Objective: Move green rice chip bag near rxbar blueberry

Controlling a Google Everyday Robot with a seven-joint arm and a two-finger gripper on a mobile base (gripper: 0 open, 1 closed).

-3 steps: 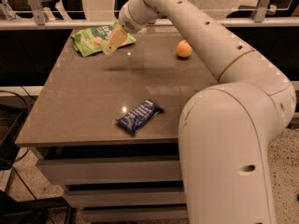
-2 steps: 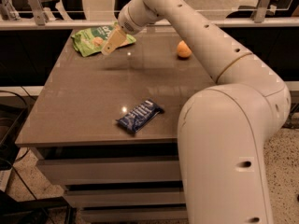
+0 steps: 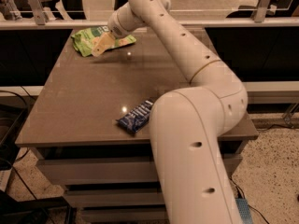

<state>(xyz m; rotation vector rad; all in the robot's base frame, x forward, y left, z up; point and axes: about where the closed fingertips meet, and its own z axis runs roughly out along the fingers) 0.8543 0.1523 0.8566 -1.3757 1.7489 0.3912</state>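
Pale-green crinkly green rice chip bag [image 3: 87, 39], lying flat | gripper [image 3: 98, 51] at its edge, hold unclear

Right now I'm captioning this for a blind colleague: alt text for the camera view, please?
A white robot arm reaches across a brown table, its gripper over the green chip bag at the far left corner. A dark-blue snack bar lies near the front edge.

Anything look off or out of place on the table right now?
Nothing spilled or damaged. The green bag lies crumpled at the far left corner of the table, the gripper over it. The blue bar lies at an angle near the front edge, partly behind the arm.
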